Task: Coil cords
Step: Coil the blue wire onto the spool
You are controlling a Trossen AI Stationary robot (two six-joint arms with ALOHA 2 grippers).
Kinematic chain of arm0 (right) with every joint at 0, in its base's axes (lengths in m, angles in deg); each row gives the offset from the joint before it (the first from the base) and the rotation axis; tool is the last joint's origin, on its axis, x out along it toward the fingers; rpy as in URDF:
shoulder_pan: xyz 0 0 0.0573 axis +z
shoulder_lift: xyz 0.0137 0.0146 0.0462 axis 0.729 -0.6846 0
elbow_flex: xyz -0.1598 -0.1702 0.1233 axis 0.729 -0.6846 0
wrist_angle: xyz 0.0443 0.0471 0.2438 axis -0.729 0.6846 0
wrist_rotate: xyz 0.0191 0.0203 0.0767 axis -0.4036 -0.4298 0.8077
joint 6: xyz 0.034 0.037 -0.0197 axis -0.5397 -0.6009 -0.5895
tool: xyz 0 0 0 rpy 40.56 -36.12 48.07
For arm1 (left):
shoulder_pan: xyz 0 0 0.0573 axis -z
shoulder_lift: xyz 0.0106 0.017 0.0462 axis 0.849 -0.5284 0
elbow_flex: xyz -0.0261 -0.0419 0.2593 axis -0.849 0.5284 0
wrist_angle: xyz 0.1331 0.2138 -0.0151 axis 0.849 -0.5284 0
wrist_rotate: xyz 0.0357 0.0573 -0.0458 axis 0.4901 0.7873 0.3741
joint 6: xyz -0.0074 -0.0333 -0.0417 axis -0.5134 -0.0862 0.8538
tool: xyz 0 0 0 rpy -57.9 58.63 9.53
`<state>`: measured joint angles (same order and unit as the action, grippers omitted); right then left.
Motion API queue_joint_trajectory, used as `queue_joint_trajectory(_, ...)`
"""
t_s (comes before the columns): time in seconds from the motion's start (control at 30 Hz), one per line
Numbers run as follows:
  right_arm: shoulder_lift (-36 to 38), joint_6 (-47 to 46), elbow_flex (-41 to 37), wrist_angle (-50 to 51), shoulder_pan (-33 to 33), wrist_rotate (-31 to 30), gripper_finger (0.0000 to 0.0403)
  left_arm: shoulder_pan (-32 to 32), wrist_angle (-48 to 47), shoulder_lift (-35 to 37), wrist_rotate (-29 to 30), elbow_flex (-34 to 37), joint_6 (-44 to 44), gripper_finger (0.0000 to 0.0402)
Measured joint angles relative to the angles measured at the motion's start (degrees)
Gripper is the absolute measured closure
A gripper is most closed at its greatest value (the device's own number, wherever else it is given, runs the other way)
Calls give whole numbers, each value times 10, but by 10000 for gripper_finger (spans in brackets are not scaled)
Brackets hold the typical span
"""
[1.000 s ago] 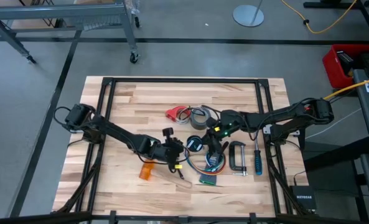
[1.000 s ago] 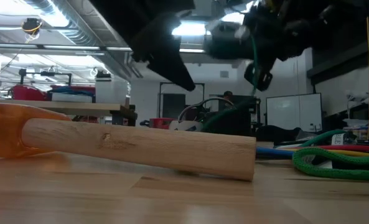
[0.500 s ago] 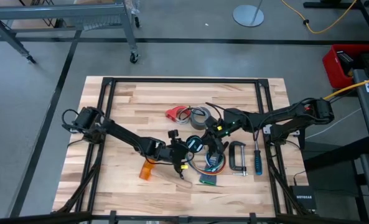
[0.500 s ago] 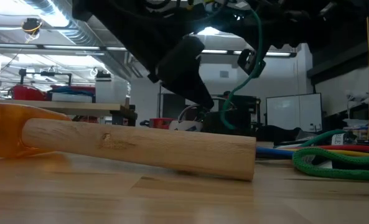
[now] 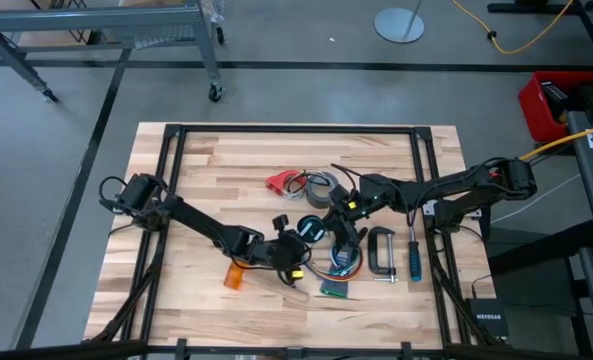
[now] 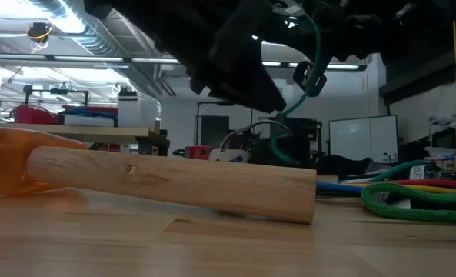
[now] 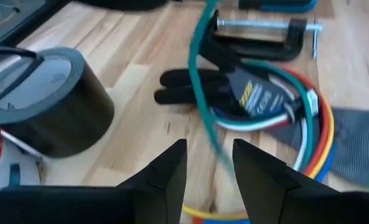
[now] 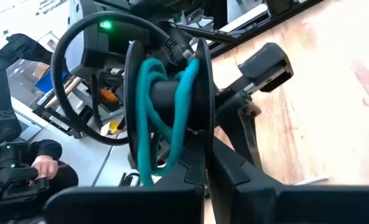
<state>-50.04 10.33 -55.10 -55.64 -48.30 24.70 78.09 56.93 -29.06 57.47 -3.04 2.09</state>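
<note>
Wooden desk [image 5: 206, 160] with tools at centre, two arms meeting there.
Left pincer [image 5: 301, 252] stands narrowly parted, empty, at five o'clock of the tape roll [image 5: 321, 189]. Right pincer [image 5: 338, 232] clamps a spool [image 8: 165, 106] wound with teal cord [image 8: 148, 112].

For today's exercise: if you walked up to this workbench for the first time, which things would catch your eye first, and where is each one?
First, the two dark arms meeting over the clutter at mid-table: the right gripper is shut on a black spool wound with teal cord, and the left gripper stands open just beside it. Near the left gripper lie a grey tape roll and a bundle of coloured coiled cords, with a black metal C-clamp alongside.
</note>
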Motion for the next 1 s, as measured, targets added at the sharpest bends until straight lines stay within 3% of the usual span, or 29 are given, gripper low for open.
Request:
queue_joint_trajectory(0.8, 0, -2, 0, -96, 0, -7, 398, -9, 18, 0, 0, 0, 1, 282)
queue_joint_trajectory(0.9, 0, -2, 0, -97, 0, -7, 398, -9, 11, 0, 0, 0, 1, 300)
queue_joint_trajectory(1.0, 0, -2, 0, -98, 0, -7, 398, -9, -5, 0, 0, 0, 1, 344)
